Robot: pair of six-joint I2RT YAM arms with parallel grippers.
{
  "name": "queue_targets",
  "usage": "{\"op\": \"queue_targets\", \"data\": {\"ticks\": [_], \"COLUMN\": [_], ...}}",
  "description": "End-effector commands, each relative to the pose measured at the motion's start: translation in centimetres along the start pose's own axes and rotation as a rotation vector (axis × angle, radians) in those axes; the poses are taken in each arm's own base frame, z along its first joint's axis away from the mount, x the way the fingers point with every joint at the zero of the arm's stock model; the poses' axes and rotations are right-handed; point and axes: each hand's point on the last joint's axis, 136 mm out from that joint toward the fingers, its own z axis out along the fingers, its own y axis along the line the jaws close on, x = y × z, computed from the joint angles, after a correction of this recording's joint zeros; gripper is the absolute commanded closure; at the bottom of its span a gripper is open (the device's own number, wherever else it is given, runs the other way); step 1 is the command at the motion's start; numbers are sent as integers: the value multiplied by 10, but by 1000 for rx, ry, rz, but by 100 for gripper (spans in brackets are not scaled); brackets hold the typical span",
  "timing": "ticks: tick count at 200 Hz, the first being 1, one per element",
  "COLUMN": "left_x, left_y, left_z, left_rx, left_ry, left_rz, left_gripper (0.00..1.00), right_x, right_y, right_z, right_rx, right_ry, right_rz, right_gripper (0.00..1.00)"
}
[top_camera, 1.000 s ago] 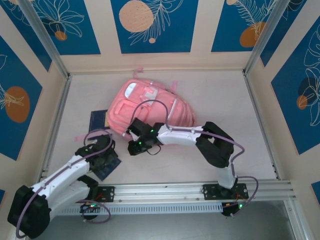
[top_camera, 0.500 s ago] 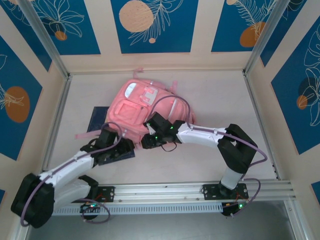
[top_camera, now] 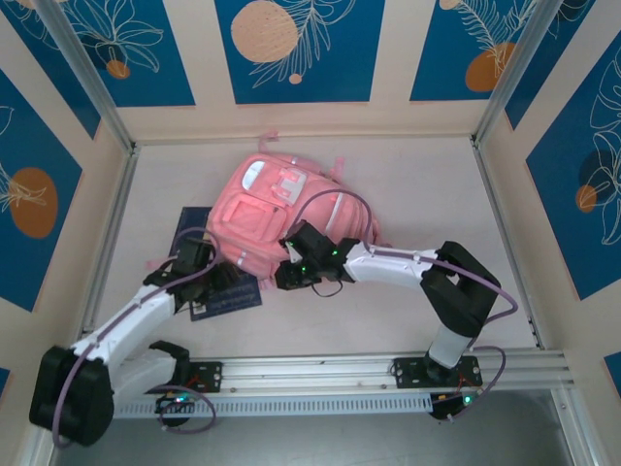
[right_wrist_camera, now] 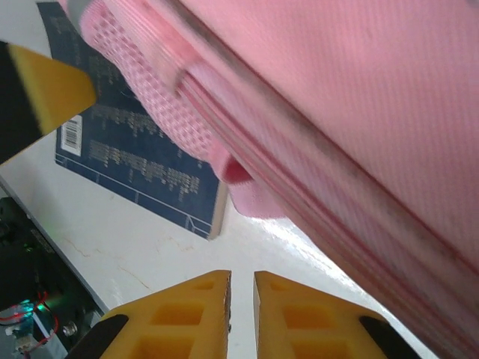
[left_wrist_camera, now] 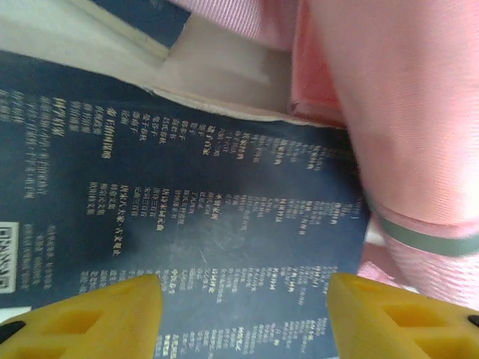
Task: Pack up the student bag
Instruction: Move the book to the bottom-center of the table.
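The student bag (top_camera: 291,209) lies flat on the counter (top_camera: 437,194), towards the far left. By these pictures nothing has gone into it yet. A dark blue book (top_camera: 233,296) lies outside on the counter with its far edge against the bag's near left side. The left wrist view shows its printed back cover running up to the pink fabric, with a strip of another dark cover beyond it.

The left claw (left_wrist_camera: 243,288) hovers over that book with its jaws wide apart. The cover shows between them, and no grip on it is visible.

The right claw (right_wrist_camera: 241,288) sits just beside the bag's near edge. It is narrow, almost closed, and holds nothing.

Whether a zip pocket stands open cannot be told. The packing looks barely begun: the book has yet to be gripped, the bag opened or held open, and the book slid inside.
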Motion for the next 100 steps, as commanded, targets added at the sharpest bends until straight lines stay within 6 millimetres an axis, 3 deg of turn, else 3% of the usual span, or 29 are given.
{"op": "queue_targets", "data": {"ticks": [1,20,54,70,100], "left_x": [-4,11,34,44,60], "left_y": [-18,-23,-20,-17,-20], "left_z": [8,17,23,26,28], "left_rx": [76,121,125,118,123], "left_ry": [24,94,138,159,191], "left_rz": [32,32,50,55,83], "left_gripper": [40,42,43,43,43], "right_x": [7,16,26,19,-16], "right_y": [-6,-18,-48,-67,-92], "right_z": [-15,-11,17,27,26], "right_rx": [19,25,81,125,156], "right_ry": [-28,-25,13,13,-42], "right_rz": [23,67,124,173,238], "right_gripper": [84,84,84,84,84]}}
